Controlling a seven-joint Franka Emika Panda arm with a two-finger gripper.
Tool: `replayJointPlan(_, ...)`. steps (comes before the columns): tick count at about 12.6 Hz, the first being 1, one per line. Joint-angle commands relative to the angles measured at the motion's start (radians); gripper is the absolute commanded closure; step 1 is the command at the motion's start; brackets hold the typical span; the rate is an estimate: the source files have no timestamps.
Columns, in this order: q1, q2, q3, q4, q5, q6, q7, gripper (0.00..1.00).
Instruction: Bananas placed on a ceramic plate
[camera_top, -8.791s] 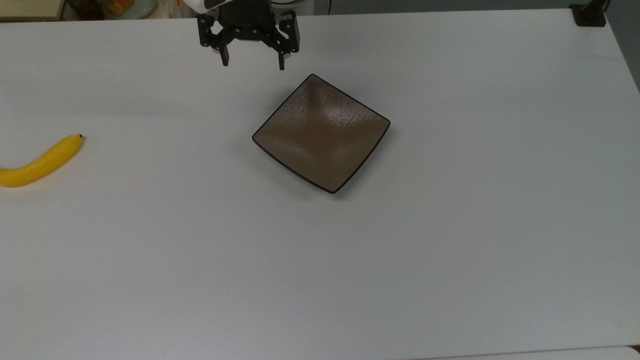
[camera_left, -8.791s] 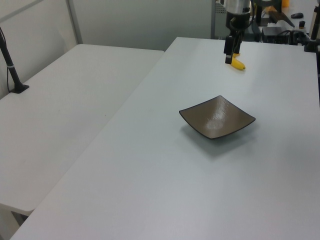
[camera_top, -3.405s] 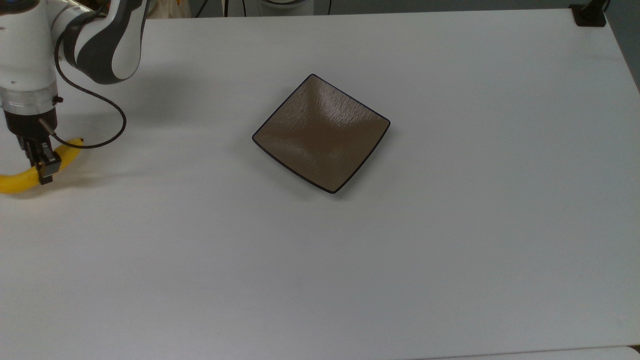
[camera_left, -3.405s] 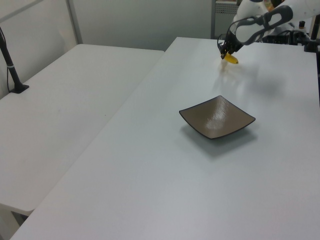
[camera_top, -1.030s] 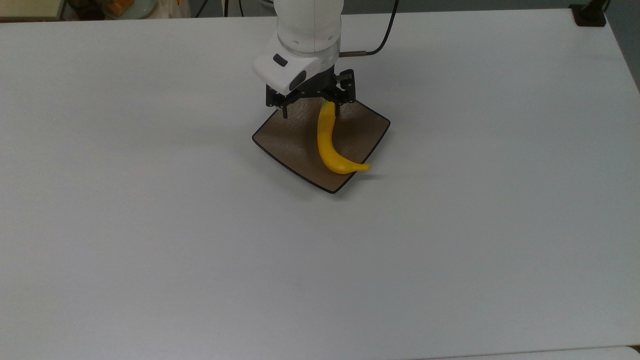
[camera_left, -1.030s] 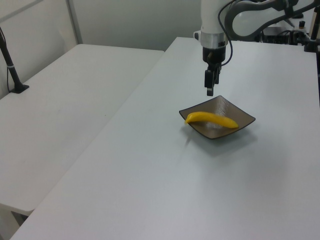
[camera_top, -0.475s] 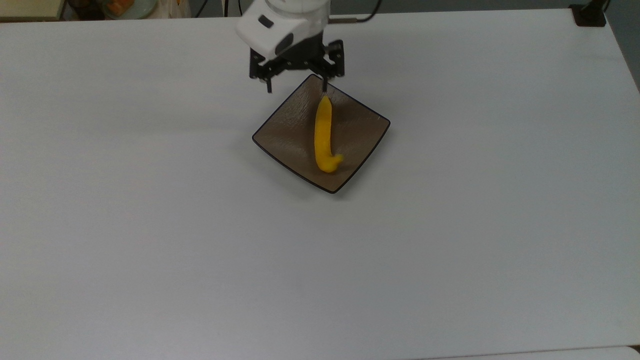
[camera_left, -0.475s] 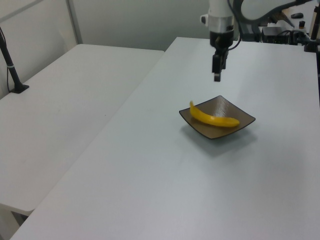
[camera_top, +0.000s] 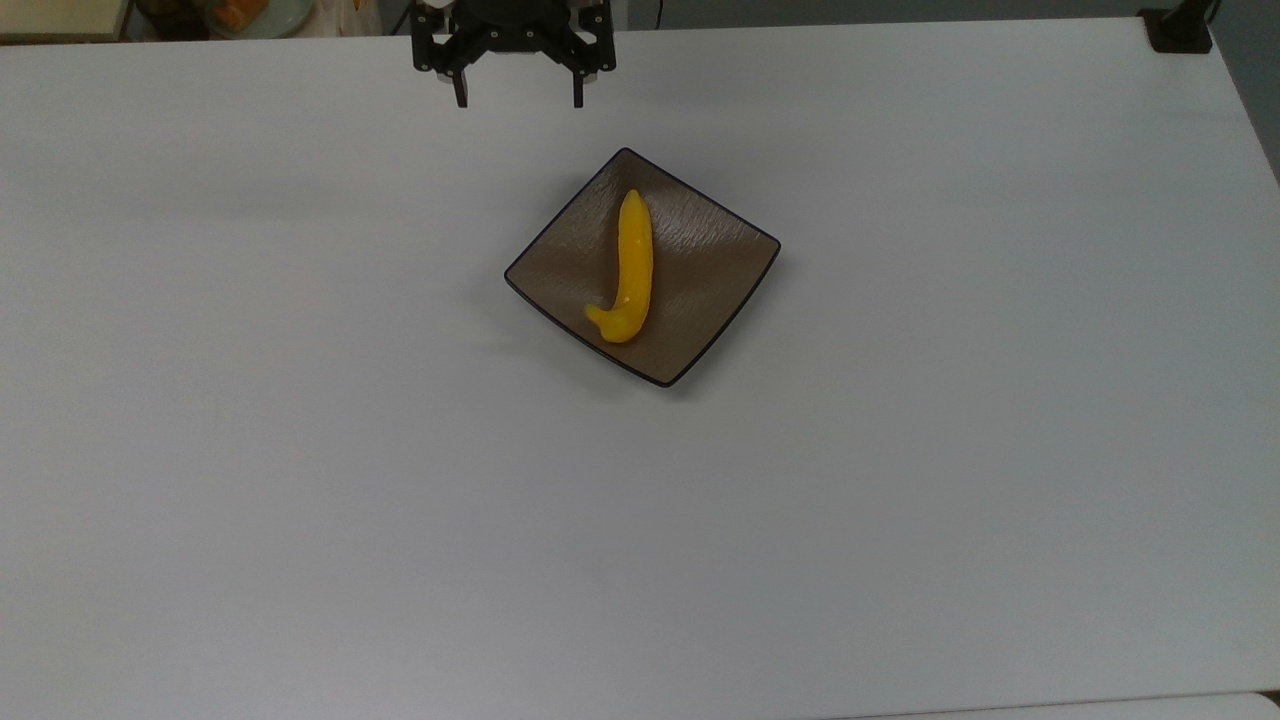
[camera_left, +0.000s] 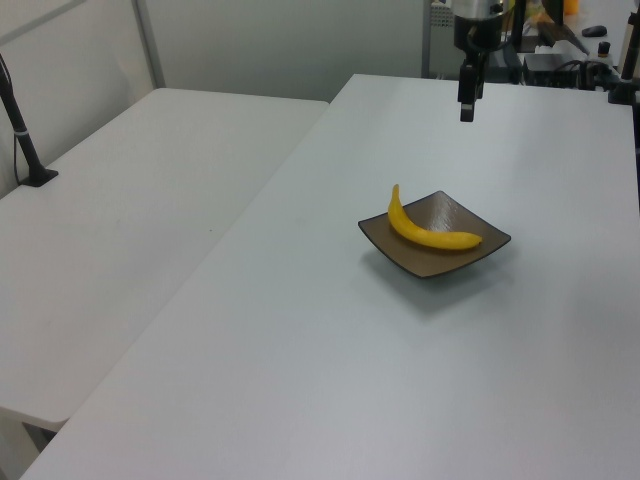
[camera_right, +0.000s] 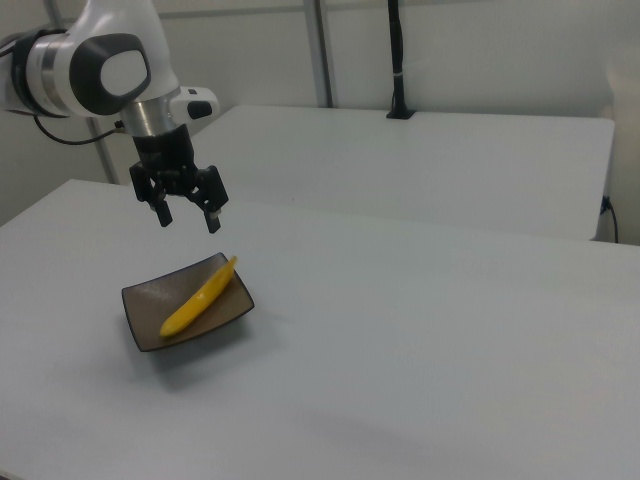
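The yellow banana (camera_top: 630, 265) lies across the square brown ceramic plate (camera_top: 700, 275), inside its rim. In the left view the banana (camera_left: 425, 232) curves over the plate (camera_left: 470, 255); in the right view the banana (camera_right: 200, 296) runs along the plate (camera_right: 145, 300). My gripper (camera_top: 518, 100) hangs open and empty above the table, beyond the plate's far corner at the top view's upper edge. In the left view the gripper (camera_left: 466, 112) hovers well above the table. The right view shows the gripper (camera_right: 188, 220) with its fingers spread, above the plate.
The white table (camera_top: 900, 450) is bare around the plate. A second white table (camera_left: 130, 230) adjoins it at the left view's left. A black post base (camera_top: 1180, 30) stands at the top view's upper right corner. Clutter sits past the far edge.
The gripper took the banana from the top view's left edge, carried it to the plate and let go. In the last second it rose and drew back, and the banana rolled to rest.
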Motion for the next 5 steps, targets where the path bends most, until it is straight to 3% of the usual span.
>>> replayJointPlan(1,0.029,-0.037,-0.027,-0.055,0.019,0.001,-0.007,0.0)
replayJointPlan(5,0.022,-0.039,-0.027,-0.052,0.019,-0.008,0.0,0.0)
